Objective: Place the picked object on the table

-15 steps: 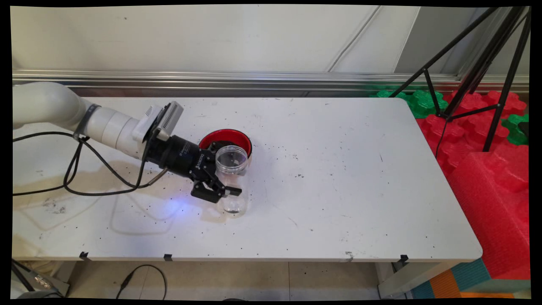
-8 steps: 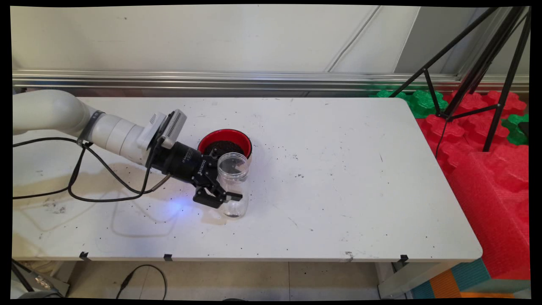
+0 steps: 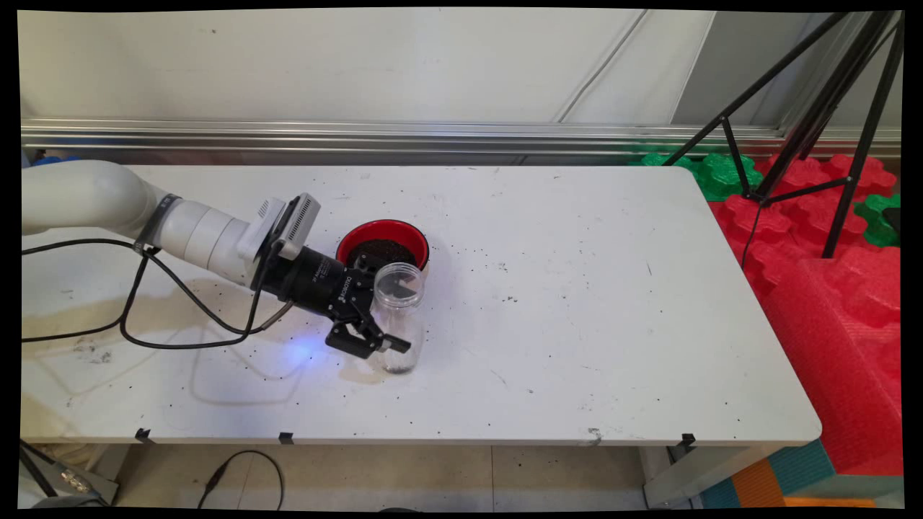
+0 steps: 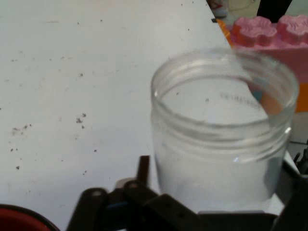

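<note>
My gripper [image 3: 387, 326] is shut on a clear, lidless plastic jar [image 3: 400, 299], gripping its body from the left. The jar is nearly upright, mouth up, with a little dark residue at its bottom, which sits at or just above the white table [image 3: 577, 303]. Directly behind the jar stands a red bowl [image 3: 360, 234] holding dark granules. In the hand view the jar [image 4: 221, 139] fills the space between my fingers [image 4: 144, 175], and the bowl's red rim [image 4: 17, 219] shows at the bottom left corner.
Dark crumbs are scattered over the table around the bowl and jar. Black cables [image 3: 144, 303] hang from the arm over the table's left part. A black tripod [image 3: 815, 122] and red and green foam blocks [image 3: 836, 288] stand off the right end.
The gripper has come down and slightly right with the jar, keeping it nearly upright. The bowl has stayed put.
</note>
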Robot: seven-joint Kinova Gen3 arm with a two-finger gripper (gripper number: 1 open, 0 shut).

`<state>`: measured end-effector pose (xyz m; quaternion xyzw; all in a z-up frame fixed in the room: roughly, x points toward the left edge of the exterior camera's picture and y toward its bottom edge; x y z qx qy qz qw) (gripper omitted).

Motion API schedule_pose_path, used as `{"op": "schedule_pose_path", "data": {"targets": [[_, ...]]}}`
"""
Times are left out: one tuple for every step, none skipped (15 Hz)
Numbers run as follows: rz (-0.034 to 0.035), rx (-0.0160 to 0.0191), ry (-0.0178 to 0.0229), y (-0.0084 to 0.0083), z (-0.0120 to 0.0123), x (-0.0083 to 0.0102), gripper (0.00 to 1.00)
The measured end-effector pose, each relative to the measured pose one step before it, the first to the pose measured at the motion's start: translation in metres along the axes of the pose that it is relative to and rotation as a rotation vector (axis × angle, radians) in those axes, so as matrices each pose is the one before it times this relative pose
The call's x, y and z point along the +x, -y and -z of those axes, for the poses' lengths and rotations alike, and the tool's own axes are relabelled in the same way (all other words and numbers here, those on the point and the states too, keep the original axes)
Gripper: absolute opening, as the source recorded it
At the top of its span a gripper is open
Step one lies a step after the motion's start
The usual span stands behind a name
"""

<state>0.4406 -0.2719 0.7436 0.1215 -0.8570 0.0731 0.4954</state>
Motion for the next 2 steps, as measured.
{"op": "schedule_pose_path", "data": {"targets": [[-0.00008,0.00076,0.00035,-0.00004,-0.00003,-0.00066,1.00],[-0.00088,0.00086,0.00066,-0.00022,0.00020,-0.00084,1.00]]}}
